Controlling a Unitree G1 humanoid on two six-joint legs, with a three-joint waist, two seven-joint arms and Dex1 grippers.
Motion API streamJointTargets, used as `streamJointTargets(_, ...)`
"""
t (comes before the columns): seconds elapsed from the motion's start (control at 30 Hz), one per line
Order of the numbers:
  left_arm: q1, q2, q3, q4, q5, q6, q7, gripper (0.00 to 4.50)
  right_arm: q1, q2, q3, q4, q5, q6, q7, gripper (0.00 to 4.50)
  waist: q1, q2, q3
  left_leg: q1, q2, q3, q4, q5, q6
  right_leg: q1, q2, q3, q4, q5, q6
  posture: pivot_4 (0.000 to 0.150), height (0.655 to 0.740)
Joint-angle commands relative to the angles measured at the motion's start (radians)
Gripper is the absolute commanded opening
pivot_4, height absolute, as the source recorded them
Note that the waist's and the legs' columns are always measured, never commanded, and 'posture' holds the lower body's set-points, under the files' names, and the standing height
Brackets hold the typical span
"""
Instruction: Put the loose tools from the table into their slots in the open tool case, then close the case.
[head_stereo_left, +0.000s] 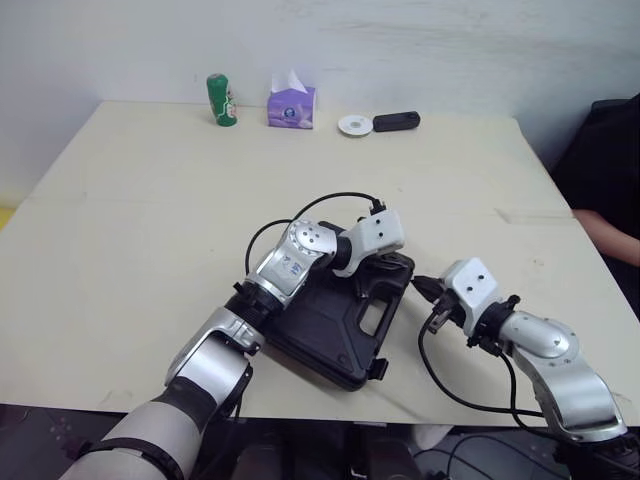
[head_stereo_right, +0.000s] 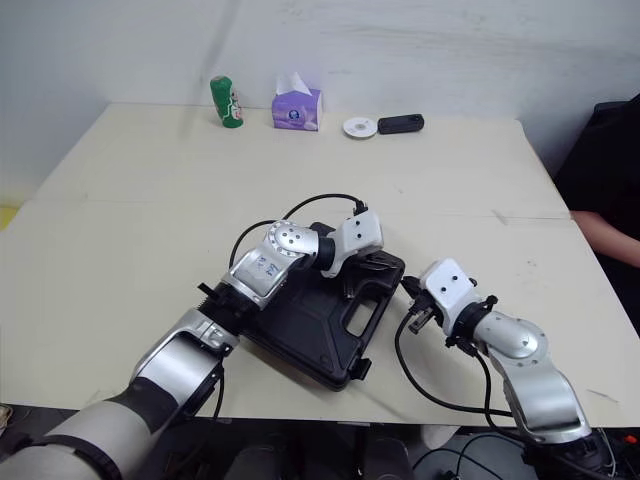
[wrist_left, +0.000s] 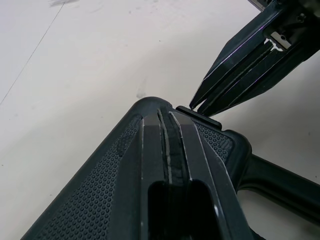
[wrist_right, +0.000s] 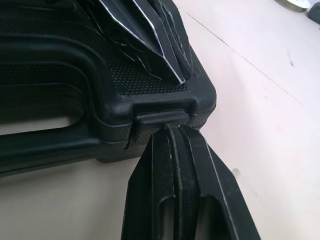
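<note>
Tool case: the black tool case (head_stereo_left: 330, 320) is lying shut and flat on the table (head_stereo_left: 150, 220), near the robot's edge and turned at an angle, with its handle (head_stereo_left: 393, 305) facing the right arm.
Right gripper: the right gripper (wrist_right: 172, 131) is reaching in from the handle side; its two fingers are pressing together with nothing held between them, and their tips are at the outer face of the latch.
Latch: the small latch (wrist_right: 162, 119) is sitting on the case's edge at the corner beside the handle, folded over the seam.
Left gripper: the left gripper (wrist_left: 167, 116) is bearing down on the textured lid just behind that same corner; its fingers are lying closed side by side, gripping nothing, with the tips close to the right arm's tips.
Right edge: a person's arm (head_stereo_left: 610, 235) is resting just beside the table.
Far edge: a green can (head_stereo_left: 222, 100), a purple tissue box (head_stereo_left: 291, 105), a small white disc (head_stereo_left: 355, 125) and a dark oblong object (head_stereo_left: 396, 121) are standing in a row, well apart from the case.
</note>
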Motion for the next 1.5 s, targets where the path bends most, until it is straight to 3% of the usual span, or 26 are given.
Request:
streamJointTargets(0.03, 0.100, 0.034, -0.111, 0.090, 0.105, 0.110, -0.025, 0.03, -0.060, 0.022, 0.040, -0.013, 0.008, -0.030, 0.019, 0.00, -0.001, 0.000, 0.000, 0.001, 0.000, 0.000, -0.001, 0.000, -0.001, 0.001, 0.000, 0.000, 0.000, 0.000, 0.000, 0.150, 0.7400)
streamJointTargets(0.43, 0.142, 0.066, -0.134, 0.064, 0.121, 0.164, -0.041, 0.03, -0.156, 0.043, 0.074, -0.038, 0.026, 0.083, 0.051, 0.00, -0.009, -0.001, 0.000, 0.007, 0.002, -0.001, -0.007, 0.000, -0.005, 0.006, 0.004, 0.003, -0.001, -0.002, -0.003, 0.150, 0.7400)
streamJointTargets(0.83, 0.182, 0.074, -0.129, 0.036, 0.112, 0.180, -0.034, 0.03, -0.138, 0.051, 0.064, -0.120, 0.074, 0.194, 0.080, 0.00, -0.003, -0.002, -0.002, 0.015, 0.002, -0.002, -0.015, 0.000, -0.008, 0.009, 0.006, 0.003, -0.004, -0.004, -0.007, 0.150, 0.7400)
streamJointTargets(1.17, 0.205, 0.019, 0.076, -0.223, -0.075, 0.091, -0.036, 0.03, 0.013, -0.066, -0.019, -0.081, 0.010, 0.061, 0.102, 0.00, 0.014, 0.009, 0.004, 0.005, 0.006, -0.002, -0.015, -0.001, -0.013, -0.001, 0.011, 0.002, -0.008, -0.005, -0.008, 0.150, 0.7400)
streamJointTargets(1.33, 0.200, 0.046, 0.131, -0.394, -0.156, 0.059, -0.090, 0.03, 0.104, -0.116, -0.110, -0.074, 0.035, -0.008, 0.135, 0.00, 0.037, 0.010, 0.007, -0.004, 0.005, -0.002, -0.014, 0.007, -0.013, -0.010, 0.012, 0.002, -0.006, -0.005, -0.008, 0.150, 0.7400)
streamJointTargets(1.5, 0.251, 0.133, 0.158, -0.558, -0.220, 0.043, -0.173, 0.03, 0.183, -0.086, -0.198, -0.077, 0.101, -0.143, 0.166, 0.00, 0.055, 0.015, 0.024, -0.014, 0.005, -0.002, -0.009, 0.008, -0.010, -0.016, 0.013, 0.000, -0.006, -0.004, -0.007, 0.150, 0.7400)
